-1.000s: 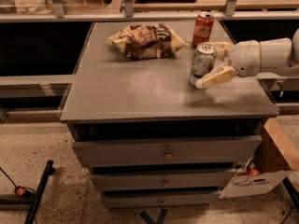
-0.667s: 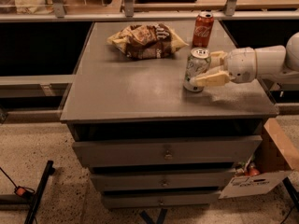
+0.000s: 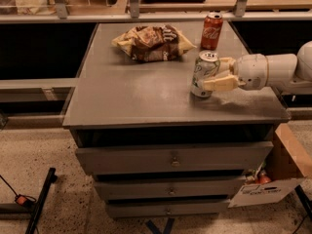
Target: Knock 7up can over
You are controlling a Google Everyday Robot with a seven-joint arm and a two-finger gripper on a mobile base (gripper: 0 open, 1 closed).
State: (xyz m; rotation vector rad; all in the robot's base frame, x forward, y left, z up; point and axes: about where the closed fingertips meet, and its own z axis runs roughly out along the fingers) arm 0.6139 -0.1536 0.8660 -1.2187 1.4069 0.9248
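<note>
The 7up can (image 3: 204, 74), pale green and white with a silver top, stands on the grey cabinet top (image 3: 136, 96) near its right side, upright. My gripper (image 3: 218, 74) reaches in from the right. Its cream fingers (image 3: 220, 84) sit on either side of the can's right part and touch it, one in front and one behind.
A red Coca-Cola can (image 3: 211, 30) stands upright at the back right. A brown crisp bag (image 3: 152, 43) lies at the back middle. Drawers (image 3: 173, 157) sit below the top, and a cardboard box (image 3: 273, 174) stands on the floor to the right.
My gripper has pushed left, and the 7up can has slid left with it and stayed upright.
</note>
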